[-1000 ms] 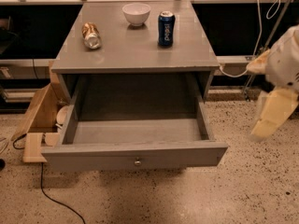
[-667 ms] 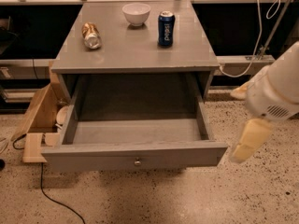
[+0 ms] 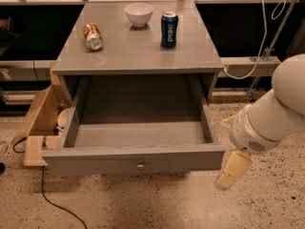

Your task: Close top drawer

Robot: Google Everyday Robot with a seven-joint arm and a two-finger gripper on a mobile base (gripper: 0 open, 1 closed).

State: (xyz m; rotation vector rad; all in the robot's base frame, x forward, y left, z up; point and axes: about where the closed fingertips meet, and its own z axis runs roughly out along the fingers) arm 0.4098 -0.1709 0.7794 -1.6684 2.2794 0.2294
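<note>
Since the earlier frame the arm has swung down and leftward, bringing the pincer (image 3: pixel 232 170) just beside the right front corner of the top drawer (image 3: pixel 105 161), which stands pulled far out of the cabinet. The pincer stands fully open. On the counter (image 3: pixel 138 51) above sit a white bowl (image 3: pixel 138 14), an upright blue can (image 3: pixel 169 29) and a tipped can (image 3: pixel 93 36).

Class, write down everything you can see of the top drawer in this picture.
The top drawer is grey, wood-like, pulled far out of the cabinet, level, with nothing seen inside. Its plain flat front bears one small round silver knob at centre. The tool hangs beside its front right corner; contact cannot be told.
</note>
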